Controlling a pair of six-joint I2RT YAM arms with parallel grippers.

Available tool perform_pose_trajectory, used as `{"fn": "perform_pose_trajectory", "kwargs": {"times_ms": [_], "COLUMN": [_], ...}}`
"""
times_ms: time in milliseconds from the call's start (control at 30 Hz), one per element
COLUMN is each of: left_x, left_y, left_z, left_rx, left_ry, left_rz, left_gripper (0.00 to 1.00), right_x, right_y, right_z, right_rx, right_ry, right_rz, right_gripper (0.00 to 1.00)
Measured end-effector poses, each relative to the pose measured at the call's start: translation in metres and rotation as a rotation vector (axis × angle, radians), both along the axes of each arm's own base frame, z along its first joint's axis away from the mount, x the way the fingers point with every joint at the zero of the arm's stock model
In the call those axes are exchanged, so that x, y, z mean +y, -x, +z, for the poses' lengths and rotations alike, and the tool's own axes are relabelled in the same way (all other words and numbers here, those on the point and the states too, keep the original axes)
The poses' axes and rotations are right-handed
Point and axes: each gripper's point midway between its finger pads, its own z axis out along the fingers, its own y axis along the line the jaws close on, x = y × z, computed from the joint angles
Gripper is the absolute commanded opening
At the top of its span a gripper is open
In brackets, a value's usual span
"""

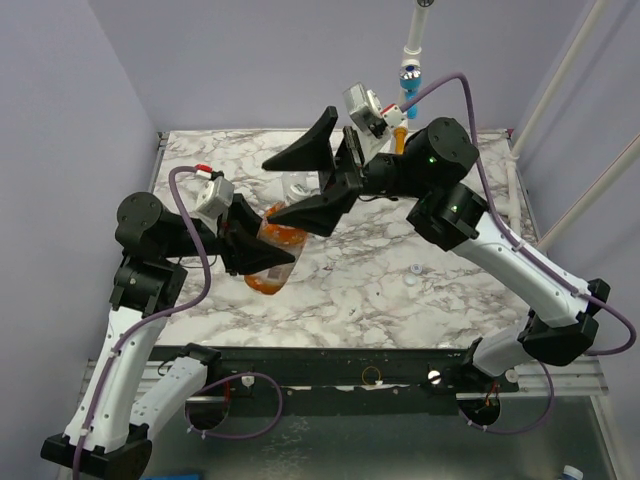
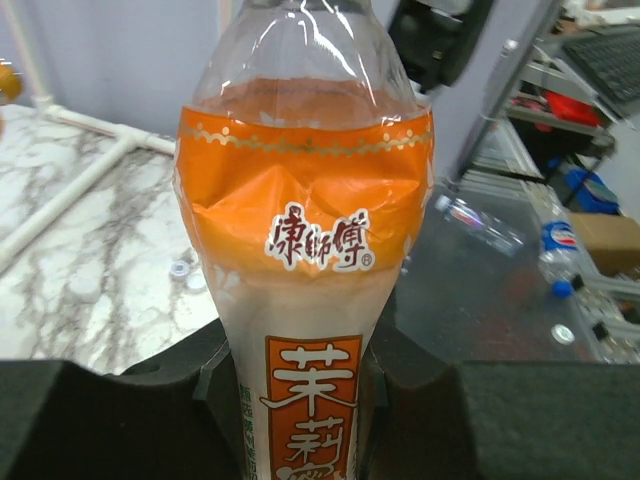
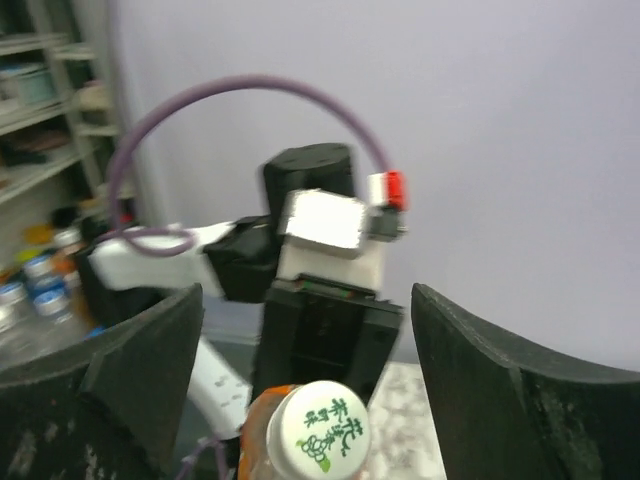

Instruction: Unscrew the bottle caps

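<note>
Now the orange bottle (image 2: 305,230) is the one in hand: the left jaws pinch its lower body, tilted above the worktop (image 1: 380,290). Its label looks crumpled, and its white cap (image 3: 322,428) bears green print. The right jaws stand spread, the cap between them untouched; next they likely must close squarely and twist.

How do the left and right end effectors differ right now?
The left end effector is shut on the orange bottle; the right end effector is open, gripping nothing. The left holds the bottle's body; the right straddles its white cap without touching. Both are black and work on that one bottle.
</note>
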Motion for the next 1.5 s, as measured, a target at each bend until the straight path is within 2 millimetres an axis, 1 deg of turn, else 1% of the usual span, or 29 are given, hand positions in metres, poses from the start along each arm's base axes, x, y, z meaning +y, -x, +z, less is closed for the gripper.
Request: {"fn": "perform_pose_trajectory", "kwargs": {"times_ms": [33, 67, 200, 233, 267, 333, 367, 400, 500, 567, 667, 733, 867, 967, 1033, 1133, 1167, 1200, 1233, 1267, 1300, 1333, 1433, 1500], "left_x": [0.0, -0.001, 0.002, 0.004, 0.007, 0.012, 0.015, 0.018, 0.029, 0.035, 0.041, 0.043, 0.044, 0.044, 0.044, 0.043, 0.043, 0.043, 0.043, 0.043, 0.043, 0.043, 0.043, 0.044], "left_y": [-0.006, -0.011, -0.037, -0.042, -0.052, -0.063, -0.071, -0.077, -0.098, -0.108, -0.117, -0.119, -0.119, -0.119, -0.119, -0.119, -0.119, -0.119, -0.119, -0.118, -0.118, -0.118, -0.117, -0.116], "left_z": [-0.003, -0.005, -0.014, -0.015, -0.016, -0.017, -0.017, -0.017, -0.018, -0.019, -0.023, -0.025, -0.026, -0.026, -0.027, -0.027, -0.028, -0.03, -0.03, -0.031, -0.032, -0.034, -0.041, -0.048], "left_rx": [-0.002, -0.001, -0.055, -0.073, -0.107, -0.145, -0.174, -0.191, -0.256, -0.279, -0.296, -0.299, -0.3, -0.3, -0.296, -0.291, -0.286, -0.278, -0.271, -0.265, -0.261, -0.262, -0.246, -0.232], "left_ry": [0.001, 0.002, -0.001, -0.002, -0.007, -0.012, -0.018, -0.022, -0.046, -0.061, -0.081, -0.09, -0.093, -0.092, -0.091, -0.09, -0.092, -0.096, -0.097, -0.098, -0.1, -0.104, -0.112, -0.13], "left_rz": [0.028, 0.053, 0.198, 0.226, 0.289, 0.363, 0.408, 0.442, 0.563, 0.622, 0.671, 0.684, 0.687, 0.687, 0.687, 0.687, 0.687, 0.686, 0.686, 0.685, 0.685, 0.684, 0.681, 0.679], "left_gripper": [0.11, 0.11, 0.11, 0.11, 0.11, 0.11, 0.1, 0.1, 0.1, 0.1, 0.1, 0.1, 0.1, 0.1, 0.1, 0.11, 0.17, 0.27, 0.45, 0.71, 0.94, 0.99, 0.99, 0.99], "right_x": [0.002, 0.003, 0.001, 0.0, 0.0, -0.001, 0.0, 0.001, 0.009, 0.015, 0.023, 0.025, 0.026, 0.027, 0.028, 0.029, 0.029, 0.03, 0.031, 0.03, 0.03, 0.03, 0.027, 0.021], "right_y": [-0.01, -0.023, -0.055, -0.059, -0.063, -0.072, -0.079, -0.08, -0.095, -0.104, -0.114, -0.119, -0.125, -0.127, -0.127, -0.126, -0.126, -0.124, -0.124, -0.124, -0.125, -0.125, -0.124, -0.124], "right_z": [0.001, 0.003, 0.005, 0.006, 0.006, 0.005, 0.01, 0.012, 0.018, 0.012, -0.009, -0.021, -0.039, -0.055, -0.06, -0.062, -0.061, -0.061, -0.062, -0.063, -0.064, -0.065, -0.07, -0.077], "right_rx": [0.027, 0.051, 0.118, 0.127, 0.138, 0.169, 0.191, 0.194, 0.232, 0.255, 0.287, 0.304, 0.324, 0.341, 0.346, 0.352, 0.352, 0.349, 0.343, 0.339, 0.338, 0.337, 0.333, 0.317], "right_ry": [-0.004, -0.011, -0.028, -0.033, -0.036, -0.024, -0.02, -0.023, -0.013, 0.009, 0.065, 0.095, 0.133, 0.164, 0.177, 0.181, 0.18, 0.178, 0.18, 0.181, 0.181, 0.182, 0.191, 0.203], "right_rz": [-0.063, -0.138, -0.309, -0.331, -0.355, -0.4, -0.435, -0.441, -0.508, -0.546, -0.586, -0.604, -0.636, -0.645, -0.646, -0.636, -0.636, -0.631, -0.635, -0.636, -0.636, -0.637, -0.648, -0.664], "right_gripper": [0.99, 1.0, 1.0, 1.0, 1.0, 1.0, 1.0, 1.0, 0.98, 0.98, 0.94, 0.9, 0.75, 0.68, 0.57, 0.32, 0.25, 0.22, 0.21, 0.21, 0.21, 0.21, 0.21, 0.21]}}
